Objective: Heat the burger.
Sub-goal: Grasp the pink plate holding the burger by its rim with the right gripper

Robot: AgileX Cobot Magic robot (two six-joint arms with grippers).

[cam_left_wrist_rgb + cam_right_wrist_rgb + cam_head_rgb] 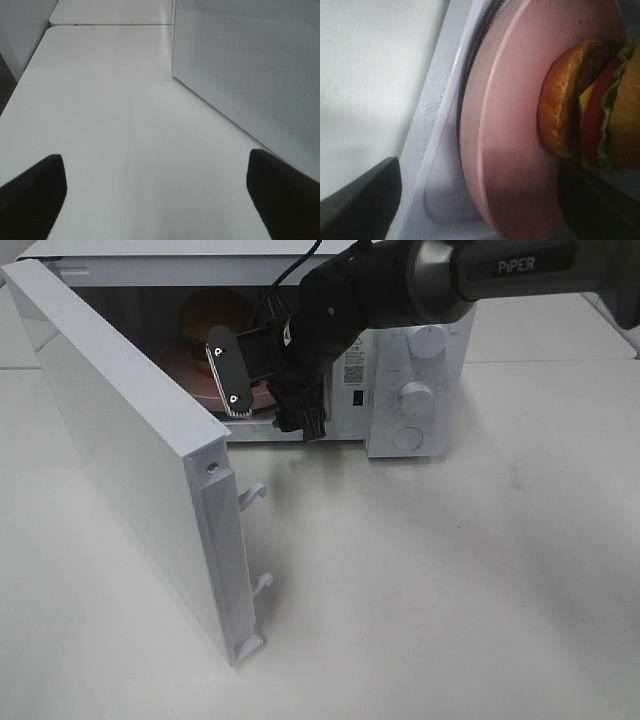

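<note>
Burger (592,102) on pink plate (515,125) inside microwave (420,350), both arms' fingers spread empty

The high camera looks down on the surface (450,570) and open microwave (400,390). The left wrist camera skims low past its fingers (30,192). The right wrist camera sits close beyond its fingers (360,200), sharing the microwave's interior.

the burger (592,102) sits on a plate (515,125) inside the microwave (420,370), door (130,460) swung left.

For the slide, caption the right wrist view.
Open right tool at the microwave opening, burger on its pink plate inside.
</note>
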